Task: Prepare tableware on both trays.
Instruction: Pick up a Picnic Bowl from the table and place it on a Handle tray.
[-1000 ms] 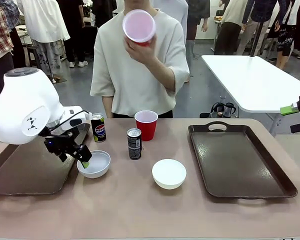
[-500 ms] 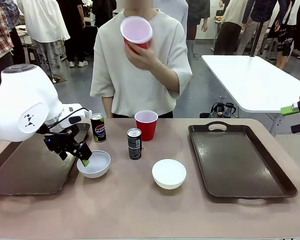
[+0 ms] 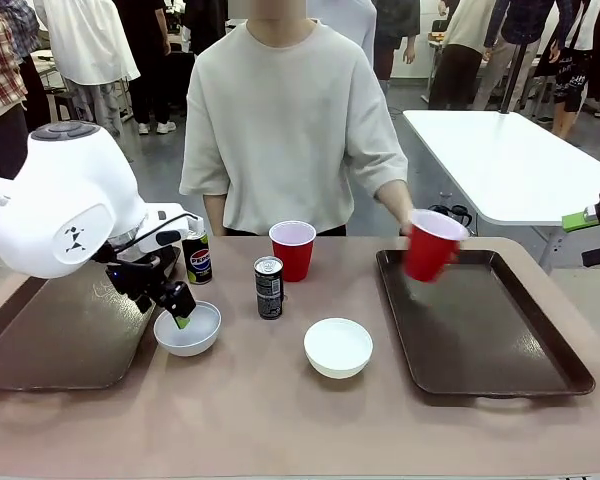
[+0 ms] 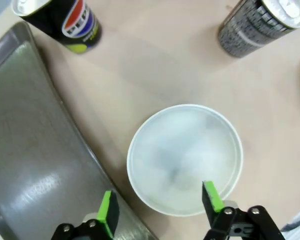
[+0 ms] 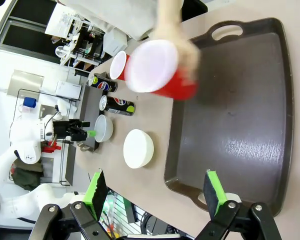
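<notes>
Bowl (image 3: 198, 338), small, white: sitting on the desk (image 3: 280, 430) just beside the left tray (image 3: 40, 350). Left hand (image 4: 159, 202): hanging released, one pad inside the bowl's rim, one outside. You are taking a thin wall, so be closing gently, lifting straight, clearing the tray's raised rim. Right hand (image 5: 155, 184): hovering released.
</notes>
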Robot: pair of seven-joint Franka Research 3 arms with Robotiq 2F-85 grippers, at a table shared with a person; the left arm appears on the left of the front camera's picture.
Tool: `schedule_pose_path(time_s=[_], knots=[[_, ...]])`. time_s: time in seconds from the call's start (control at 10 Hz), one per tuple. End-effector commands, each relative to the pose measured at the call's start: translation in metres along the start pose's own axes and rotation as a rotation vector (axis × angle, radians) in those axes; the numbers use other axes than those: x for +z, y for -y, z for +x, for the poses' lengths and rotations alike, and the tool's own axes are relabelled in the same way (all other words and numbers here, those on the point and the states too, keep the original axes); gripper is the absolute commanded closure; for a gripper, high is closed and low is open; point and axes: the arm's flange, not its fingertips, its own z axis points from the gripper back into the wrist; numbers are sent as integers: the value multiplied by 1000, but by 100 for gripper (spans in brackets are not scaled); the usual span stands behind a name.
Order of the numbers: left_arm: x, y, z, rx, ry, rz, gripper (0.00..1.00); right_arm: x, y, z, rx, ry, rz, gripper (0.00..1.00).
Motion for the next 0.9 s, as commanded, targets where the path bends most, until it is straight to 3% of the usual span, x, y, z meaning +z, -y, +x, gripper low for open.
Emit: schedule_pose_path(time_s=[0.0,0.1,0.2,0.5,0.6,0.8], knots=[[-20,1,8,33,-34,42,100,-2,3,3,15,6,20,0],[-27,3,10,41,-47,54,61,-2,3,3,15,6,20,0],[-33,4,11,46,-52,64,100,-2,3,3,15,6,20,0],[-33,8,14,36,-42,58,100,-2,3,3,15,6,20,0],[-33,8,13,29,-39,55,96,-2,3,3,15,6,20,0],[-34,8,13,35,-51,63,100,-2,3,3,15,6,20,0]])
